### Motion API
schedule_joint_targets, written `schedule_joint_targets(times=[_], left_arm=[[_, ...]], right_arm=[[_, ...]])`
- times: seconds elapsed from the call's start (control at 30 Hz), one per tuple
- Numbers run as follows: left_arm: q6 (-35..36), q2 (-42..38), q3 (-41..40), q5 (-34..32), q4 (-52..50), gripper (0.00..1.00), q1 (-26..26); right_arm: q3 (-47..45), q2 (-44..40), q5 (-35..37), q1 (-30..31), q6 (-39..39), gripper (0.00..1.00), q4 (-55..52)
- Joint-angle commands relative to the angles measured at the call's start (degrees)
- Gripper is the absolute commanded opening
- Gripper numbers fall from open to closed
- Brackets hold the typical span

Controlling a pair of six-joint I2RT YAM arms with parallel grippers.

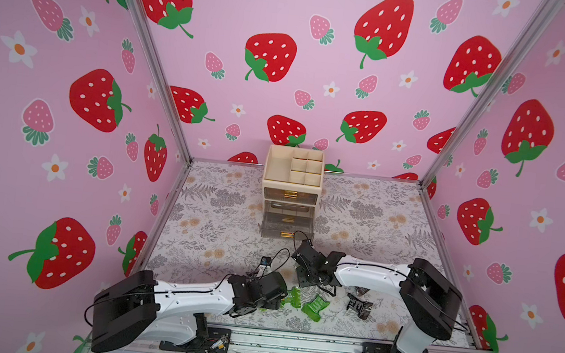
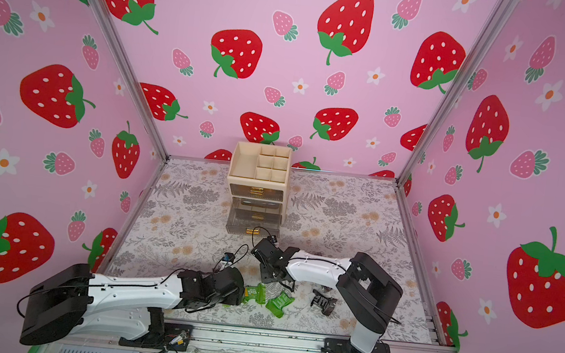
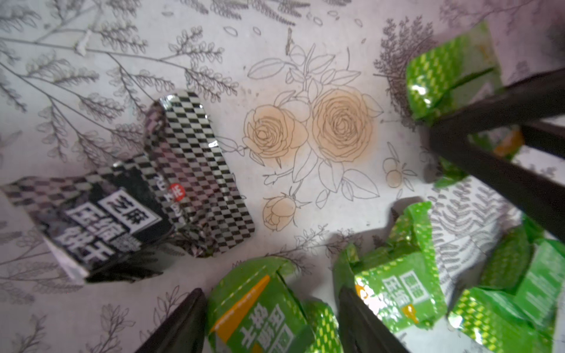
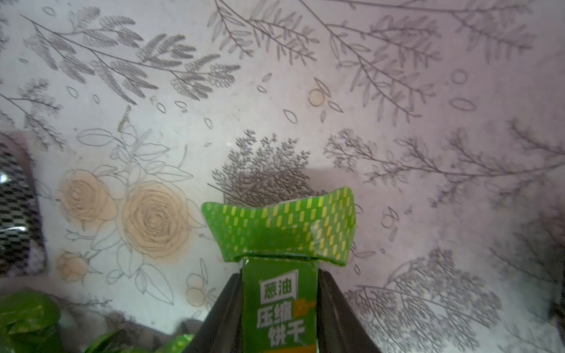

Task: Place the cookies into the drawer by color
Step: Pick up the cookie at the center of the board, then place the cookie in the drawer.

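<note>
**A:** Which cookie is in play, and where is it?

**B:** A shiny green foil-wrapped cookie packet with a white label point(image 4: 279, 238). The right gripper point(image 4: 279, 275) is clenched on its body, a black finger on each side, and one flared crimped end sticks out past the fingertips. It is in front of the beige plastic organizer with smoky translucent drawers and gold handles point(image 1: 291, 185), near it but not in it.

**A:** And the others?

**B:** Loose green packets point(image 1: 313, 307) lie farther out in front of the organizer, toward the arm bases. Black-and-silver checkered packets point(image 1: 362, 307) sit in front of the organizer and off to its right.

**A:** What about the left claw?

**B:** The left gripper point(image 3: 270, 290) straddles another green packet with an orange stripe point(image 3: 260, 314), one finger on each side. I can't tell whether it is squeezing the packet or only bracketing it.

**A:** And the organizer itself?

**B:** Its top drawer sits flush and the two below stick out forward. A divided tray forms its top. It stands toward the far edge of the floral-print table cover point(image 1: 377, 212), with a gap between it and the pink strawberry-patterned wall point(image 1: 321, 63).
</note>
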Motion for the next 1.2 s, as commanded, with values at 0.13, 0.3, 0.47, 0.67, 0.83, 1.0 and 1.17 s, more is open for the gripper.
schedule_joint_targets(times=[0.13, 0.3, 0.47, 0.67, 0.83, 1.0, 1.17], left_arm=[[-0.85, 3.77, 3.24, -4.82, -7.10, 0.69, -0.55], [-2.99, 3.14, 4.33, -4.81, -11.58, 0.62, -1.56], [-5.98, 5.87, 8.11, -8.92, -19.18, 0.65, -3.98], [-2.62, 1.17, 7.39, -7.93, -14.56, 0.75, -4.13], [1.90, -6.12, 8.81, -5.90, -13.18, 0.77, -3.59], [8.43, -11.68, 12.59, -2.69, -13.41, 0.77, 1.52], [13.59, -14.46, 14.77, 3.76, -9.98, 0.76, 10.61]], right_arm=[[-2.89, -5.47, 0.74, -0.85, -0.06, 0.35, -0.20], [-3.29, -8.65, 1.06, -1.13, -0.62, 0.35, -0.81], [-3.60, -11.84, 1.40, -1.21, -0.66, 0.34, -1.98], [-3.78, -15.17, 1.20, -1.37, -1.29, 0.34, -2.31], [-1.44, -19.38, -0.01, -1.39, -2.43, 0.34, -4.08], [6.41, -20.68, 0.80, -1.43, -4.29, 0.34, -9.43], [18.01, -16.02, 3.90, -2.90, -5.58, 0.34, -15.14]])
